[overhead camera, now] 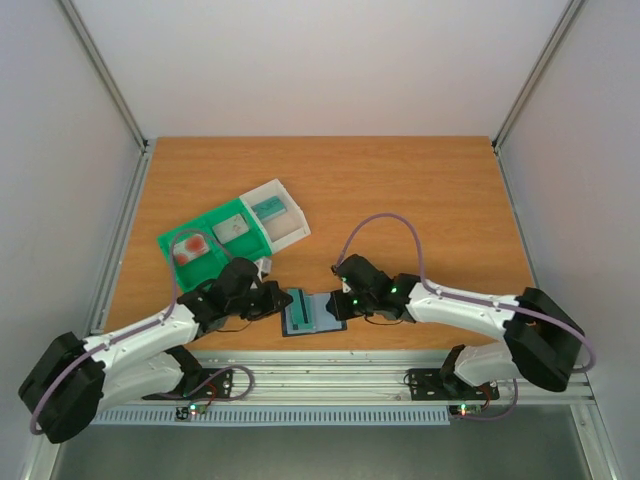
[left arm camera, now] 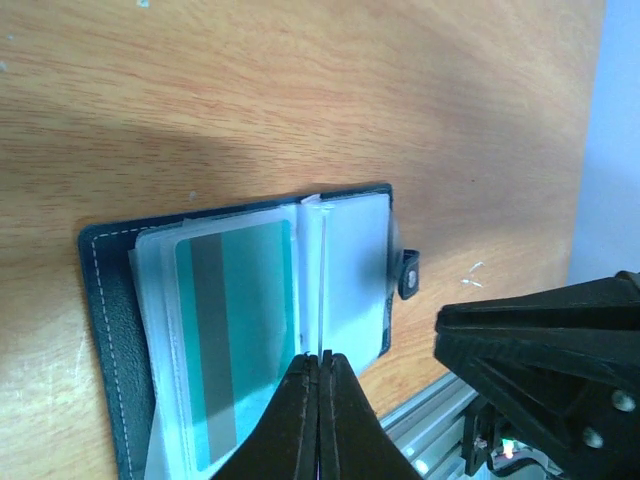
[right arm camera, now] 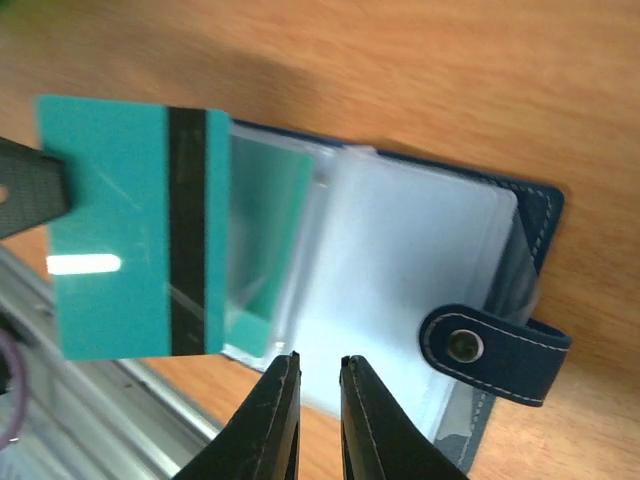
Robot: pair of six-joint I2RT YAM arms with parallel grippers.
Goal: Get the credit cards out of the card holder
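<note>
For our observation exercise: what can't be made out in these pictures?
How many credit cards remain in the card holder: wrist views, cloudy sleeves overlap.
Tray contents: top view, too small.
Drawn teal card's front: right wrist view shows only its striped back.

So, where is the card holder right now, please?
Top view: the card holder lies open by the table's near edge, between left hand and right hand.

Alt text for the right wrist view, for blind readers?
A teal card with a dark stripe partly covers an open wallet on a wooden table, a dark finger at the card's left edge. Below, the right gripper stands slightly open.
</note>
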